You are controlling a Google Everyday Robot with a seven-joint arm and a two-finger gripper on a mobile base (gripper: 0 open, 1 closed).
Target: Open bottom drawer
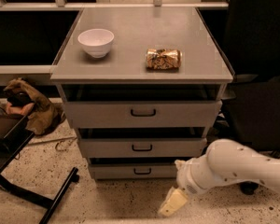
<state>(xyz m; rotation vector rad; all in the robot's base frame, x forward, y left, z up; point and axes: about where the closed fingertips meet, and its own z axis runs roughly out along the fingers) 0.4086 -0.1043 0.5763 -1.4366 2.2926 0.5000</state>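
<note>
Low, right of cabinet [140,73] front: gripper [173,202], open and empty | bottom drawer [112,171] apparently shut, lowest of three fronts, loop handle [142,171] at centre, up-left of gripper, apart | next: lift to handle height, approach square-on, hook loop, pull straight out, clear of middle drawer [107,148]

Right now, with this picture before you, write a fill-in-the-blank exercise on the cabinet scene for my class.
The cabinet has ____ drawers. On top, the white bowl sits ____ of the crushed can. The gripper hangs near the ____, lower right of the bottom drawer.
Missing words: three; left; floor.
</note>
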